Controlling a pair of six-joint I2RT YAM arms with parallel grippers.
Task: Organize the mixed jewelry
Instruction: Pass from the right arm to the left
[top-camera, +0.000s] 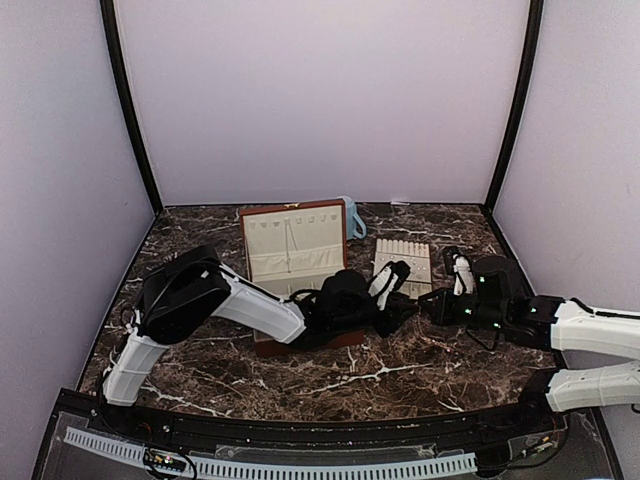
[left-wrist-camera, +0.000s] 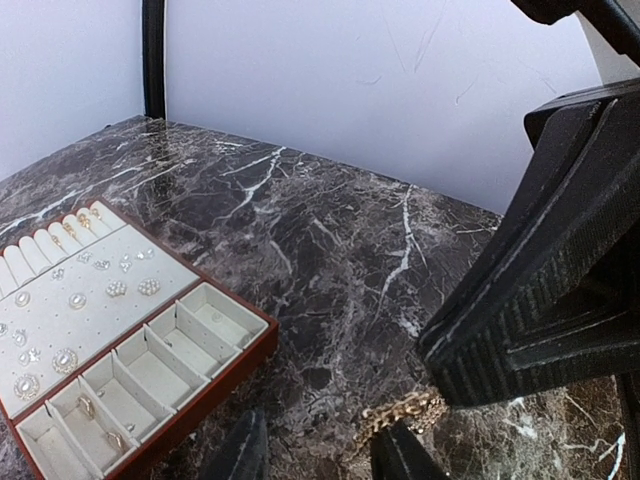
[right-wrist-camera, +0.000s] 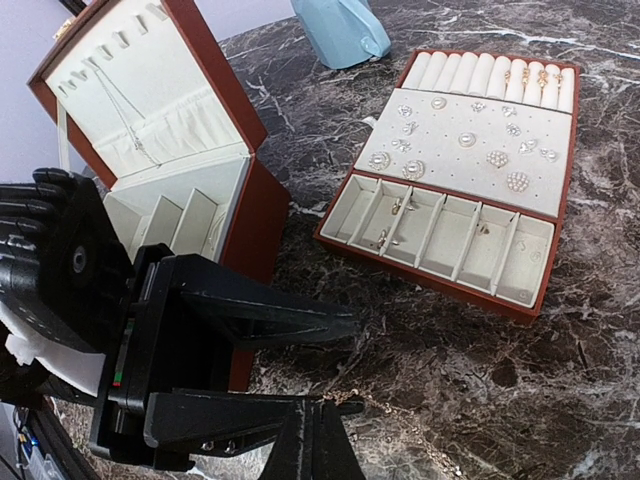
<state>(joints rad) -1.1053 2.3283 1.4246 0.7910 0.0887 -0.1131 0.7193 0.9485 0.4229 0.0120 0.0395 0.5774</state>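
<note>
The left pincer (left-wrist-camera: 320, 452) stands part-open over the middle of the surface (left-wrist-camera: 330, 230), with a gold chain (left-wrist-camera: 402, 410) lying at one fingertip, not visibly gripped. The right pincer (right-wrist-camera: 312, 440) is closed, its tip beside the same chain. The mixed jewelry (right-wrist-camera: 467, 140) sits in the tray (right-wrist-camera: 430, 280), on its pad and in its compartments, toward the far edge.

— Table (left-wrist-camera: 330, 250)?
— Polished marble, dark brown with white veins, glossy.
— Tray (right-wrist-camera: 430, 283)?
— Reddish-brown frame with a smooth sheen. The cream lining is matt and cloth-like. Box (right-wrist-camera: 258, 215) matches.
— Jewelry pieces (left-wrist-camera: 117, 289)?
— Silvery metal, glinting. Chain (left-wrist-camera: 400, 412) is bright gold-coloured metal. Mug (right-wrist-camera: 340, 30) is pale blue and smooth.
</note>
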